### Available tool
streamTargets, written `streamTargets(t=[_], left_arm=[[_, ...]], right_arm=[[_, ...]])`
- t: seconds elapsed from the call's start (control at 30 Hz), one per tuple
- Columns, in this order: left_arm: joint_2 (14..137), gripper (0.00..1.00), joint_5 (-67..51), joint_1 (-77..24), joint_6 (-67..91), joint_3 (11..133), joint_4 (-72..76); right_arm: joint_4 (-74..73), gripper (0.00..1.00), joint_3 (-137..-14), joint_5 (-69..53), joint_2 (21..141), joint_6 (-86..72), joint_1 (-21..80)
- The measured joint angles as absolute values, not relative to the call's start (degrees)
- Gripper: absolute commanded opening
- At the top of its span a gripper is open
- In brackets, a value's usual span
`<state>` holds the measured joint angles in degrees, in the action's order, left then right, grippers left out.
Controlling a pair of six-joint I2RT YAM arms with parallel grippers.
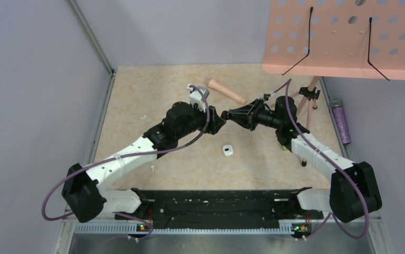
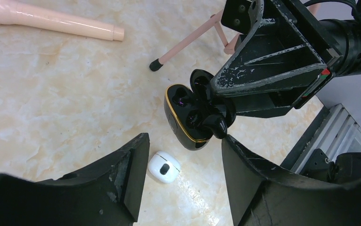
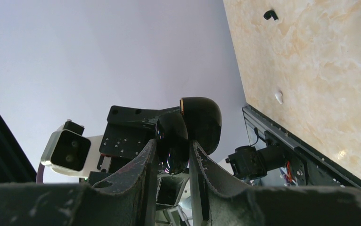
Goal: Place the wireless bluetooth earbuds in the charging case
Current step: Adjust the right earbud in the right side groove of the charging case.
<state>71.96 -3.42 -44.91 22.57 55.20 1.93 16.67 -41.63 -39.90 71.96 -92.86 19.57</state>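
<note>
Lavender walls are seen around a beige, marble-patterned tabletop in the top view. Over its middle the left gripper and the right gripper are set tip to tip; what is between them is too small to be made out there. A small white rounded object is lying just in front of them. One tiny white earbud is seen beside the left forearm and a second earbud nearer the left wall, both well apart from the grippers. A pink cylinder is lying further back.

From the left wrist, a glossy black charging case with a gold rim is shown held open, clear of the tabletop, pinched in the right gripper. Two dark rounded wells are visible in it; whether anything is seated in them cannot be told. The left gripper's matte, scuffed fingers are spread wide, with nothing held between them.

From the right wrist, the right fingers are seen clamped on one smooth domed half of the case, the gold-edged half standing beyond it.
</note>
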Motion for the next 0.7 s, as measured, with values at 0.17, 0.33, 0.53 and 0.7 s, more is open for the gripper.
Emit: streamTargets(t=[0.17,0.33,0.53,0.7], left_arm=[[71.7,0.57,-2.9,-44.9,22.4,55.2,1.8],[71.1,0.53,-2.4,-44.9,22.4,55.2,1.8],[70.3,0.51,-1.3,-44.9,22.4,55.2,1.8],[70.1,0.50,-0.3,-44.9,22.4,55.2,1.8]], right_arm=[[16.7,0.00,-41.6,-39.9,72.0,-92.9,19.6],[16.8,0.00,-41.6,-39.6,72.0,-92.9,19.6],[17.1,0.00,-41.6,-39.4,72.0,-92.9,19.6],[17.1,0.00,-41.6,-39.3,71.9,-92.9,19.6]])
